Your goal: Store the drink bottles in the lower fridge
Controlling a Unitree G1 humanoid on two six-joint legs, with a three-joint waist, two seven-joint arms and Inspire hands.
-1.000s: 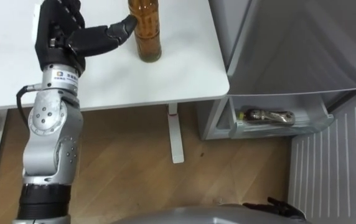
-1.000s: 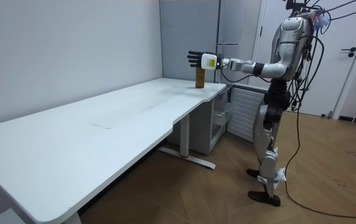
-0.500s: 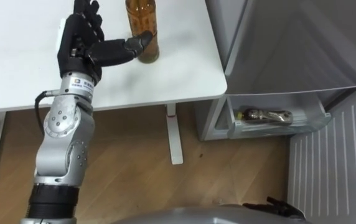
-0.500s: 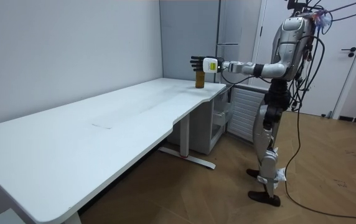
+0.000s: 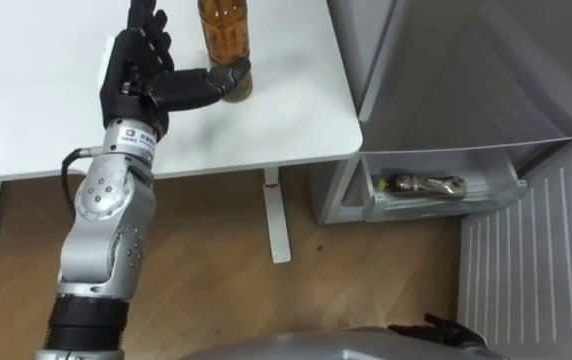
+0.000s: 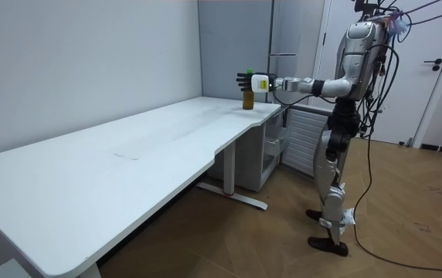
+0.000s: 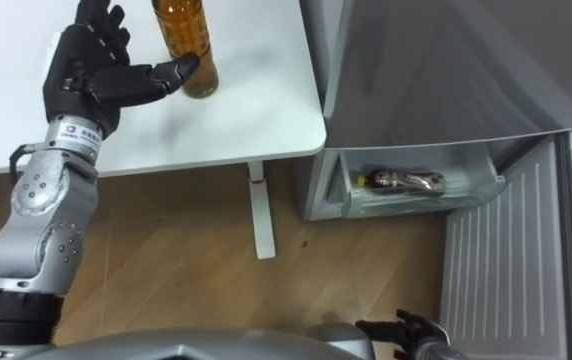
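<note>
Reaching at the amber bottle (image 5: 224,35) – left hand (image 5: 136,75) open, nothing gripped.
L eye view: hand over the white table (image 5: 26,110), fingers straight & spread, thumb out twd the bottle, tip at its base – touching or just shy, can't tell. Bottle upright nr the table corner on the fridge (image 5: 466,70) side. Lower fridge drawer (image 5: 436,207) stands open down to the right, w/ one dark bottle (image 5: 424,184) lying on its side in it. R eye view: same layout; right hand (image 7: 406,328) low at the bottom edge, well apart from both bottles, open or closed can't tell. Room view: robot upright at the table's far end by the fridge, L arm stretched level over the corner, hand beside the bottle.
</note>
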